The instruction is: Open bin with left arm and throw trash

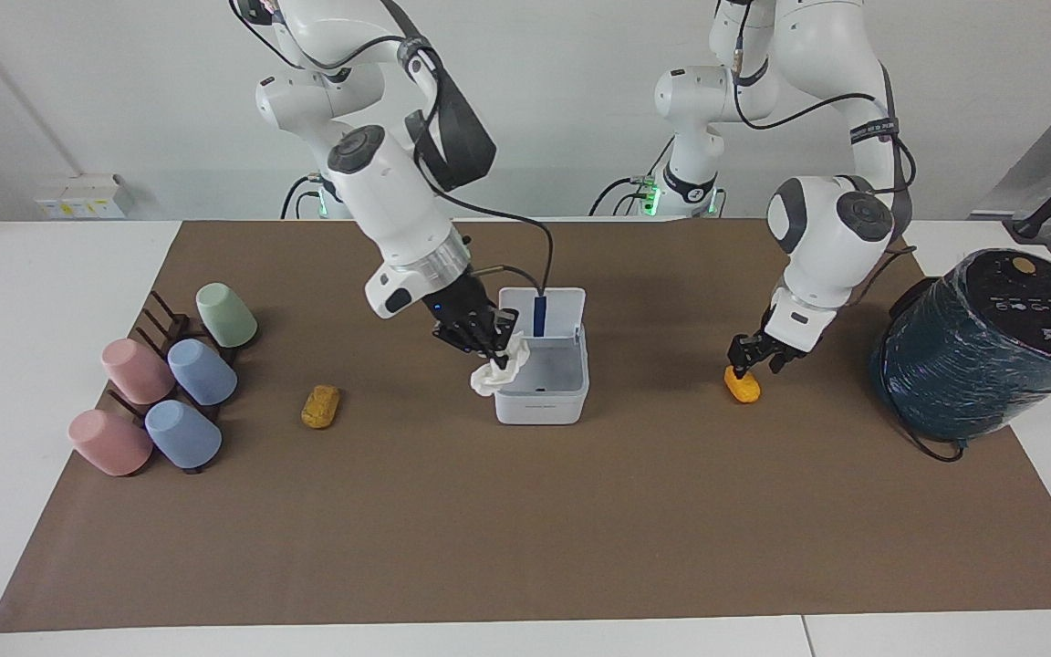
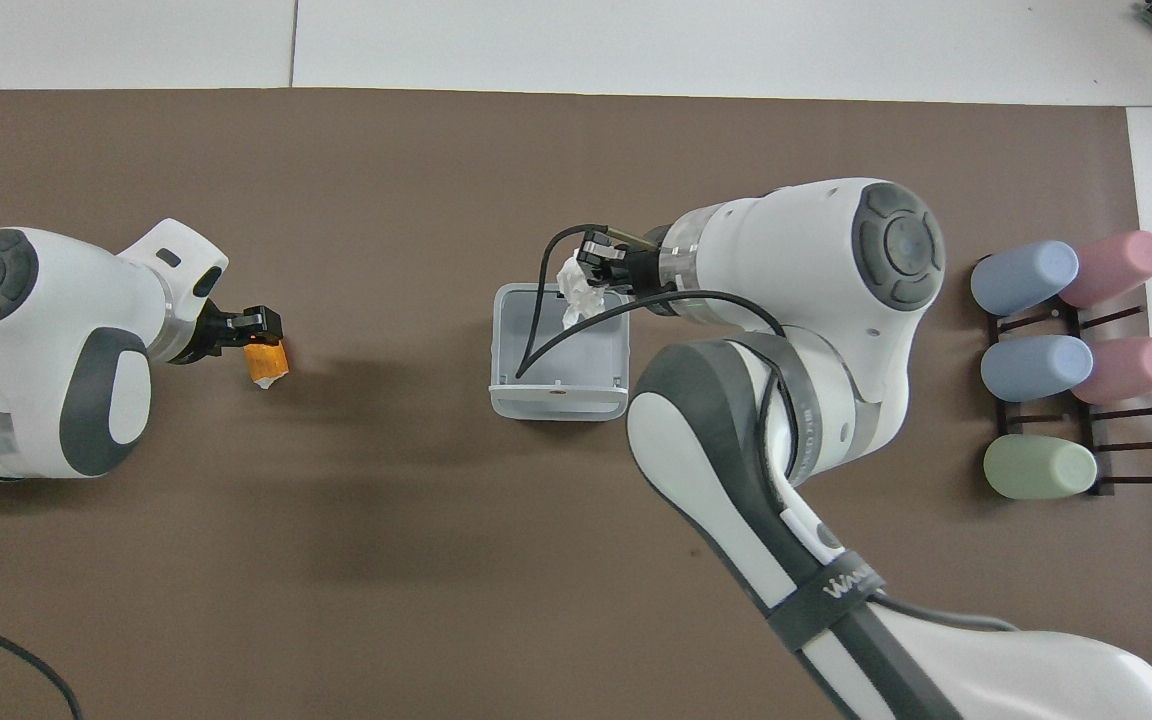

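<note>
The white bin point(image 1: 539, 406) point(image 2: 558, 402) stands mid-table with its lid point(image 1: 541, 313) raised. My right gripper point(image 1: 500, 351) point(image 2: 588, 272) is shut on the crumpled white tissue point(image 1: 493, 377) point(image 2: 576, 292), which hangs over the bin's rim on the right arm's side. Beside the bin, toward the left arm's end, lies the orange lump point(image 1: 743, 387) point(image 2: 267, 364). My left gripper point(image 1: 750, 359) point(image 2: 260, 326) is open, with its fingertips still a little above that lump. The brownish-yellow lump point(image 1: 320, 406) rests on the mat toward the right arm's end; the right arm hides it in the overhead view.
Several pastel cups lie on a dark rack point(image 1: 170, 392) point(image 2: 1066, 350) at the right arm's end. A large dark teal wrapped cylinder point(image 1: 982, 351) stands at the left arm's end. A brown mat point(image 1: 525, 529) covers the table.
</note>
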`<state>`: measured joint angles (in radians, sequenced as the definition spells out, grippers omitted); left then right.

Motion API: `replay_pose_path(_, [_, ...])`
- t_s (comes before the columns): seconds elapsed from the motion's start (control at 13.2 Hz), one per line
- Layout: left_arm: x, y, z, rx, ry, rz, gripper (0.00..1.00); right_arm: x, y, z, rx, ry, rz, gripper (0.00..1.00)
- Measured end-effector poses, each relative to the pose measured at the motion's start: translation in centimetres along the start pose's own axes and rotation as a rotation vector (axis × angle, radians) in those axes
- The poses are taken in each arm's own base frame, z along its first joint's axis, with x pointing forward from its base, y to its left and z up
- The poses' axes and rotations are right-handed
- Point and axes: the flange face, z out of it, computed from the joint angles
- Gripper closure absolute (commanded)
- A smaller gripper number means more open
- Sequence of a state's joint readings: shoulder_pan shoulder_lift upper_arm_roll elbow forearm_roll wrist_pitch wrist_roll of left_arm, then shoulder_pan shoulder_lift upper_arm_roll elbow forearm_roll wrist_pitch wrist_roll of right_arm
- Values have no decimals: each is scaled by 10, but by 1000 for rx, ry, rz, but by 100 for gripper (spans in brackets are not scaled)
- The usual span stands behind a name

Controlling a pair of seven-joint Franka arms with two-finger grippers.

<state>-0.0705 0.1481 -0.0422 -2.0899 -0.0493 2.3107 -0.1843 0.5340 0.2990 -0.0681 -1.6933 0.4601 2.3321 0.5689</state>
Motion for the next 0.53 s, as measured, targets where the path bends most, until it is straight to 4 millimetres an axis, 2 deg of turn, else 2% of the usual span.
replay_pose_path(0.15, [-5,-2,12,-1,11,-1,30,-8,-2,21,24,-48,55,100])
replay_pose_path(0.45, [-8,-4,31,0,9,-4,31,-13,5,45,1,-85,113,100])
replay_pose_path(0.53, [-7,-4,35,0,8,-7,34,-16,5,49,-5,-92,129,79])
